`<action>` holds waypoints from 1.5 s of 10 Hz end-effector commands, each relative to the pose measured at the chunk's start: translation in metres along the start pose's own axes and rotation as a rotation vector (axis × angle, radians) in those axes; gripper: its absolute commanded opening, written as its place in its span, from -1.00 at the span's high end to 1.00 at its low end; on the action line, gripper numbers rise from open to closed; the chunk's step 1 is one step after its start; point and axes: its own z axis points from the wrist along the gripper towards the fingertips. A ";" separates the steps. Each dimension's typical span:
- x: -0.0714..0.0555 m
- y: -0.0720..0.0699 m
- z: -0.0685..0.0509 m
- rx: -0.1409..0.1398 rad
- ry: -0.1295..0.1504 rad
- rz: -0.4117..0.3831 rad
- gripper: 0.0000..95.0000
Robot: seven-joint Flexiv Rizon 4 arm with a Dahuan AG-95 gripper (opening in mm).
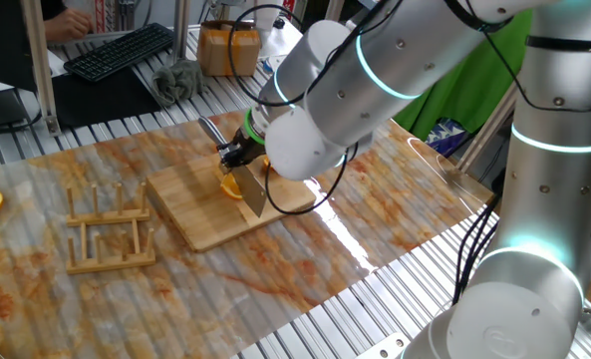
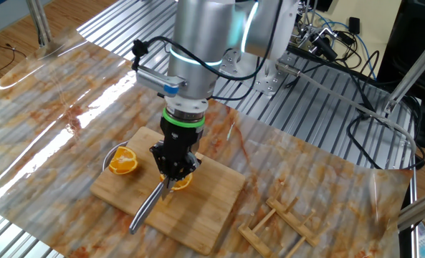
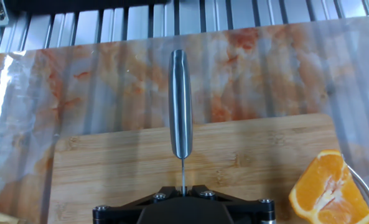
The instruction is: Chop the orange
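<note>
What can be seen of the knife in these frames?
The knife is all metal: a rounded steel handle and a broad flat blade. The pincer grips it, handle sticking out over the wooden board. In one fixed view the blade hangs edge-down, its lower edge at the board beside the orange piece. Whether it has cut in cannot be told. The hand view shows the handle lengthwise and the blade's thin spine.

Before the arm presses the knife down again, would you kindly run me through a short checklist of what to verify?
1. Knife held in the end effector: ok, it sits clamped, handle pointing away.
2. Blade over the orange: ok, the piece lies right by the blade.
3. Orange on the cutting board: ok.
4. Second orange piece away from the blade: ok, it sits at the board's edge.
5. Cut already through: cannot tell, the end effector hides it.
6. Wooden rack out of the way: ok.
</note>
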 end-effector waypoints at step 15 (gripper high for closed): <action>-0.004 0.007 -0.009 -0.008 0.053 0.012 1.00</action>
